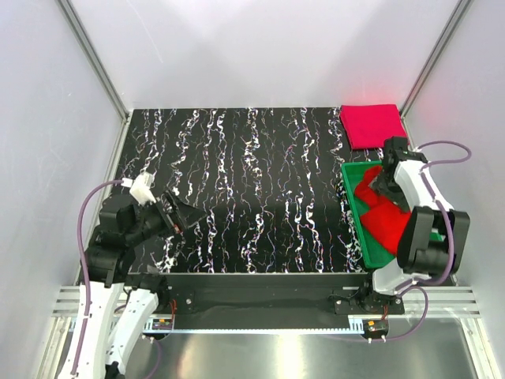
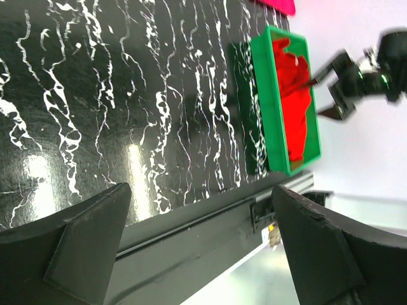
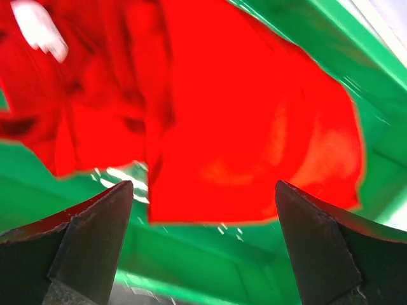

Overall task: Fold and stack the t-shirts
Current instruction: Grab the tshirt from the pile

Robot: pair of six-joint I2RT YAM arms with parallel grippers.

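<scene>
One shirt seems to be finished: the crimson shirt [image 1: 372,125] lies as a neat flat rectangle at the far right corner of the table [image 1: 237,158], just beyond the far end of the tray [image 1: 355,209]. I judge it as folded and set down as the base of the stack.

The red shirt [image 1: 384,221] is not yet started. It lies crumpled inside the green tray at the right side of the table, with bumps and deep creases. A small white label [image 3: 39,33] shows on it in the right wrist view. It covers most of the tray, and some green floor is visible beside it.

The right gripper [image 1: 387,180] hangs over the far half of the tray, above the red shirt. Its jaws are spread apart and nothing is between them; I cannot tell if the fingertips touch the cloth. The left gripper [image 1: 180,215] is at the left side of the table, well apart from both shirts, its jaws also wide apart and empty.

So about half of the work is done, in my judgement. What is left: to take the red shirt out of the tray, spread it on the table, fold it, and put it on top of the crimson one
</scene>
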